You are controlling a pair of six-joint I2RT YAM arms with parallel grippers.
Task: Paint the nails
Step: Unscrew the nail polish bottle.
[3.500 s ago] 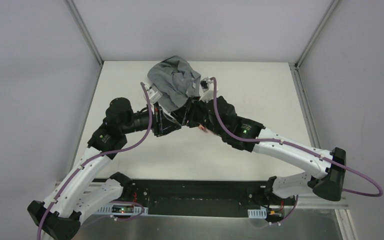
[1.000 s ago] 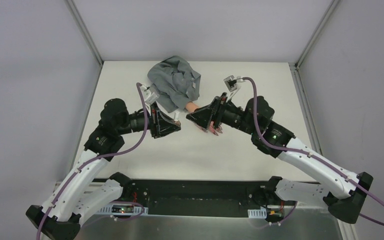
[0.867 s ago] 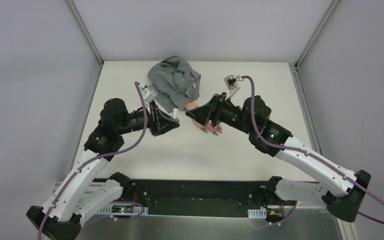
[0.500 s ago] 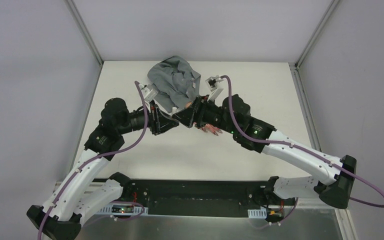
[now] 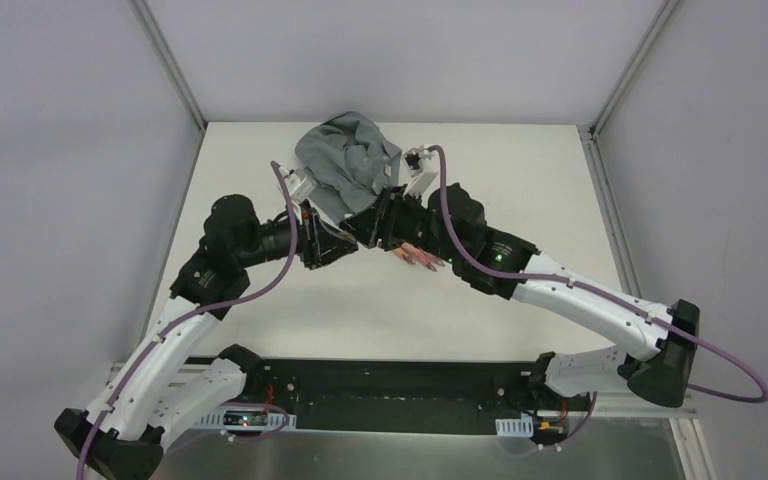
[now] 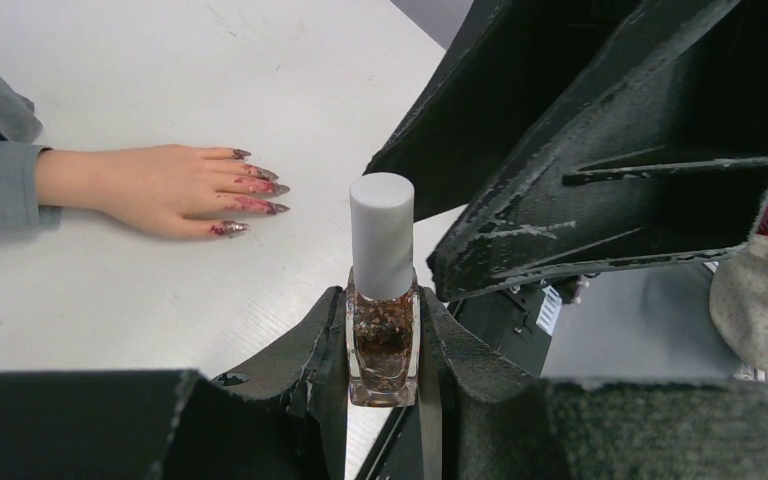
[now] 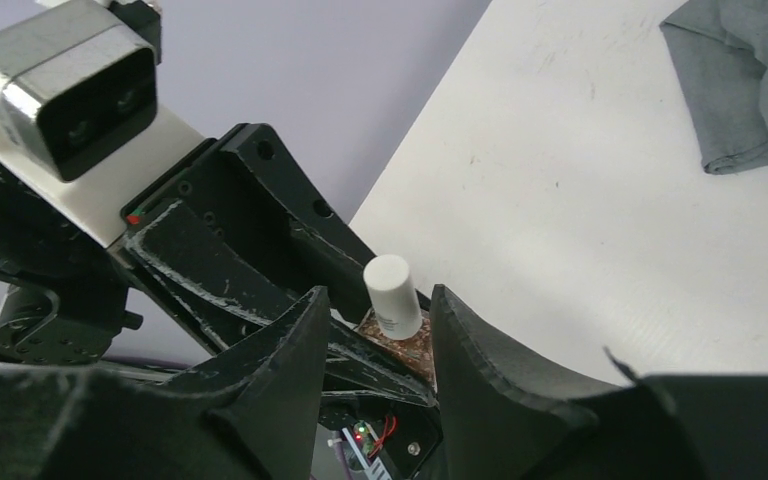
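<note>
Now back at the bottle, closing right gripper [image 7: 377,293] around the white cap [image 6: 381,235], not yet touching. Keeps bottle [image 6: 382,350] pinched in left gripper [image 6: 382,300]; probably unscrewing the cap.

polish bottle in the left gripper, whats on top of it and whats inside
A white cap sits on the polish bottle, with the fingers of the right gripper either side of it. Through the glass: dark reddish polish. Any brush under the cap is hidden.
</note>
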